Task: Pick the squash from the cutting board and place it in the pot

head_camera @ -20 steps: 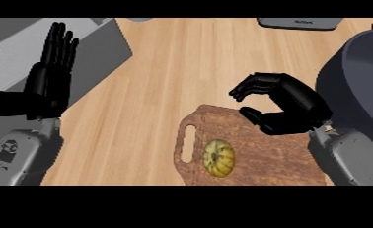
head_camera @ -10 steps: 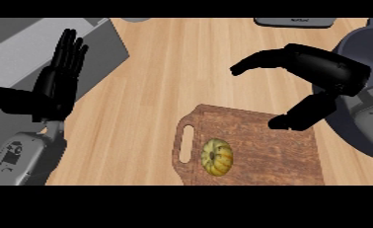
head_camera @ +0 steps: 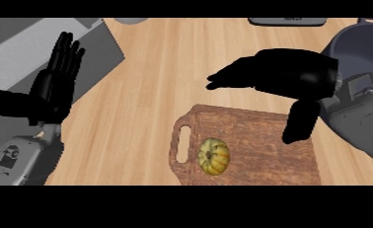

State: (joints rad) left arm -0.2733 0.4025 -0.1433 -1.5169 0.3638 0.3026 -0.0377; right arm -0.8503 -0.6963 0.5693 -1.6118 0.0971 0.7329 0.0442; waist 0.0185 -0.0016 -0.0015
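A small yellow-green squash (head_camera: 213, 156) lies on the brown wooden cutting board (head_camera: 255, 133), near the board's handle slot at its left end. My right hand (head_camera: 284, 76) hovers above the board's far edge, palm down, its fingers stretched out to the left and its thumb hanging down over the board. It holds nothing and stays apart from the squash. The dark grey pot (head_camera: 353, 49) stands at the right edge, partly behind my right forearm. My left hand (head_camera: 55, 81) rests open at the left edge, fingers up.
A grey surface (head_camera: 44, 49) borders the wooden counter at the upper left. A dark flat object (head_camera: 287, 21) and a grey round object (head_camera: 131, 20) sit along the far edge. Bare counter lies between the board and my left hand.
My right hand has risen and spread its fingers out to the left over the board's far edge. The squash has not moved. The left hand has shifted only slightly.
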